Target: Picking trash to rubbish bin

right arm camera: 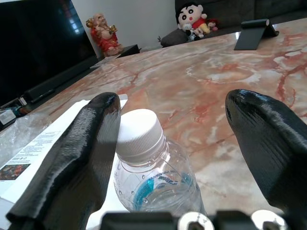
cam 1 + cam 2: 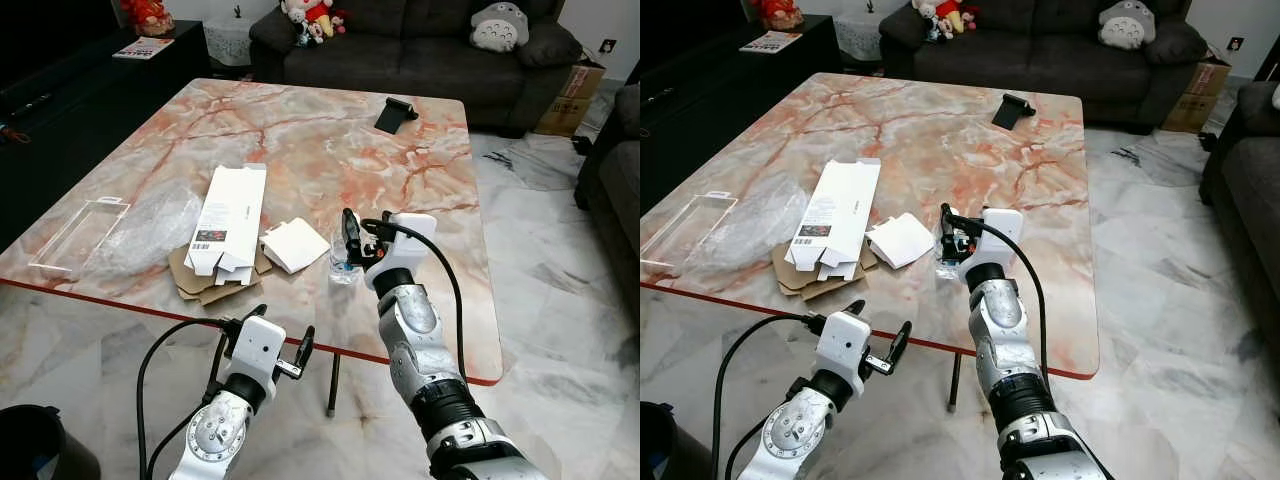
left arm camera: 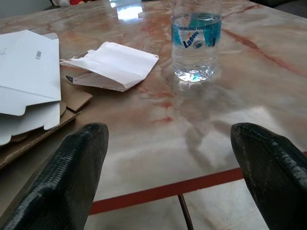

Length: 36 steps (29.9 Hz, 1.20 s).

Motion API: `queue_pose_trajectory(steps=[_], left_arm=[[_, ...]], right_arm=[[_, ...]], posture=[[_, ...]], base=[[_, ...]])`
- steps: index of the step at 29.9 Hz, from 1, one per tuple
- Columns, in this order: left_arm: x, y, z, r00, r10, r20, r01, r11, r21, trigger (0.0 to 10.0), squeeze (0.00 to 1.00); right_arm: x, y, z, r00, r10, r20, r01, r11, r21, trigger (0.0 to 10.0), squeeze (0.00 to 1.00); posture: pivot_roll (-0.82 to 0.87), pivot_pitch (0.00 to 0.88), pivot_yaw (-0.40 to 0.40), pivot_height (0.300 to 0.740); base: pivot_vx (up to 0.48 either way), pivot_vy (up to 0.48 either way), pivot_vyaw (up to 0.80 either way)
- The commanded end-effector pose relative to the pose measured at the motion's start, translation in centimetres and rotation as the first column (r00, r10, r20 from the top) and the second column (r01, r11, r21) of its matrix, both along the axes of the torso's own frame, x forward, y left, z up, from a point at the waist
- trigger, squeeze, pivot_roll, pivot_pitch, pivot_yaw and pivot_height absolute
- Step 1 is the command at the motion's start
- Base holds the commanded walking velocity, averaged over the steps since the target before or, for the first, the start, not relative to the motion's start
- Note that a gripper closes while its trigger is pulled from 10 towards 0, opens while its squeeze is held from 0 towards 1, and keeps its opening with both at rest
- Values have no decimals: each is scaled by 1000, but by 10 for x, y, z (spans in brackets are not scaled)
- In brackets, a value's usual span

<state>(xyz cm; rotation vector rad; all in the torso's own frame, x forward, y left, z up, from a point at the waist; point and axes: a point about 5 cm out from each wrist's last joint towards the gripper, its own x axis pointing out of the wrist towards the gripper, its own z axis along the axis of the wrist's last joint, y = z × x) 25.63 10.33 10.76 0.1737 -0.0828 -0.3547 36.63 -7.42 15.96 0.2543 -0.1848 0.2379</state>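
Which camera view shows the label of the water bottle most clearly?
The left wrist view: the water bottle stands unobstructed there, its blue label facing the camera. The right wrist view shows mostly its white cap between open fingers; in the eye views the right gripper partly hides it.

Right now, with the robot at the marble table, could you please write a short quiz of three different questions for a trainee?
1. True or false: the right gripper has its fingers open around the small clear plastic water bottle with a white cap.
2. What dark object stands at the far side of the pink marble table?
3. The flattened white carton lies on: A) brown cardboard, B) a sofa.

Key: 1 true; 2 black phone stand; 3 A, flat brown cardboard.
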Motion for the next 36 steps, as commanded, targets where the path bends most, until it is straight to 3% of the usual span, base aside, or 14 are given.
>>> queue_pose_trajectory(steps=[1,11,36], left_arm=[[-2,-1,1,1000,-6,-5,6,1000,13,10000,0],[-2,-3,1,1000,-9,-6,9,1000,9,10000,0],[-4,-2,1,1000,3,-10,-3,1000,13,10000,0]], right_arm=[[2,2,6,1000,3,19,-3,1000,15,10000,0],[4,6,15,999,22,45,-23,1000,22,10000,0],[7,20,8,997,79,-2,-79,997,-1,10000,0]], posture=[[233,146,-10,740],[235,142,-12,740],[251,143,-31,740]], base=[[0,0,0],[0,0,0],[0,0,0]])
